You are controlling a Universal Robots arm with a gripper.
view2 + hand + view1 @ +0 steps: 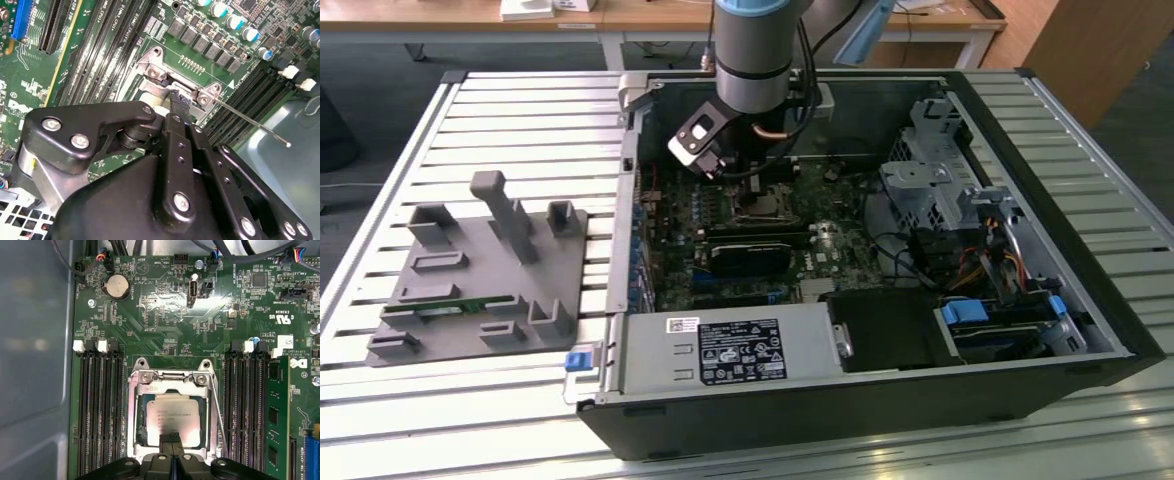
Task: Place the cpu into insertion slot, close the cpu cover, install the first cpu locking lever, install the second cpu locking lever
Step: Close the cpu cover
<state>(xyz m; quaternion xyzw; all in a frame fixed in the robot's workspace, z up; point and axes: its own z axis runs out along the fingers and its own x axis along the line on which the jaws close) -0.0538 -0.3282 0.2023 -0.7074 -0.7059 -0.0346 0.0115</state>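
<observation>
The cpu (172, 417), pale silver and square, lies in the insertion slot (137, 440) on the green board. The cpu cover (170, 381) lies flat around it, and the chip shows through its window. My gripper (171, 438) is shut with nothing between its fingers. Its black fingertips (179, 102) rest at the chip's edge by the cover's rim. One thin locking lever (218, 415) runs along the slot's side, and its free end (287, 144) stands clear of the board. In the exterior view the gripper (744, 188) hangs over the slot (761, 207) inside the open computer case.
Black memory slots (100, 405) flank the socket, with a green memory module (276, 415) beside one bank. A coin battery (116, 286) sits further along the board. The case walls (1067, 150), a drive cage (923, 185) and a power supply (720, 350) surround the board. A grey fixture (480, 270) stands outside.
</observation>
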